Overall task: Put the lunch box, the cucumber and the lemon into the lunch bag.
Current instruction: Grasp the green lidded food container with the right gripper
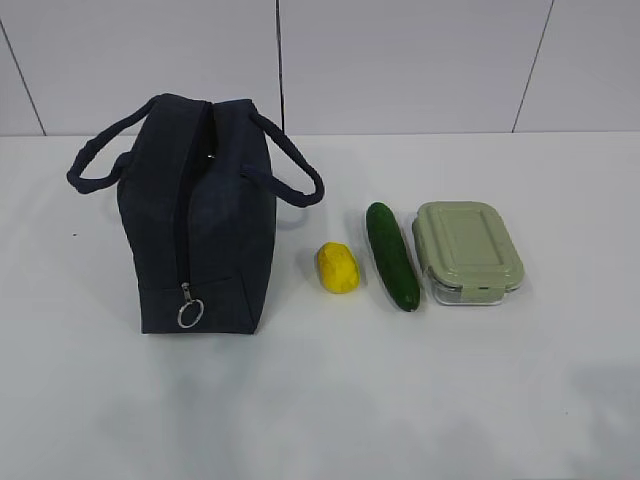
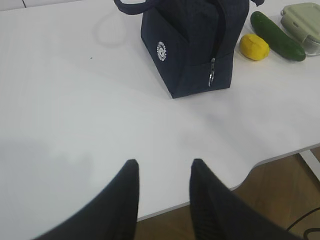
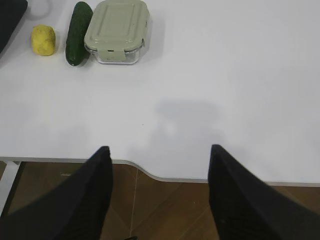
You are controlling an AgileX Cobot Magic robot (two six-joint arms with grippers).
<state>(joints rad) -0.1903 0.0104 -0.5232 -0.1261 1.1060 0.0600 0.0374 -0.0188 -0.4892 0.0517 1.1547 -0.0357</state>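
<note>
Worktop (image 1: 500,400), white and bare apart from the four task items, carries them in a row. The lunch bag (image 1: 200,230) stands upright at the left, its zipper (image 1: 183,240) open with the ring pull (image 1: 190,313) hanging at the near end and the two handles (image 1: 295,165) drooping to either side. Right of it and apart lies the lemon (image 1: 338,268), then the cucumber (image 1: 392,255) lying near-to-far, then the lunch box (image 1: 468,250) just beside the cucumber, lid on.

Both arms hang back over the near edge of the worktop. The left gripper (image 2: 162,172) has its jaws moderately parted around nothing; the right gripper (image 3: 160,160) is spread wider, also empty.

The bag is soft fabric and will likely sag when pulled, so one gripper should steady it while the other takes the ring pull. The lunch box looks rigid and probably the heaviest; a hold across its short sides seems safest, since the lid is smooth. The cucumber is firm but slick, best pinched mid-length. The lemon is small and lumpy and may roll, so it should be gripped across its middle.
</note>
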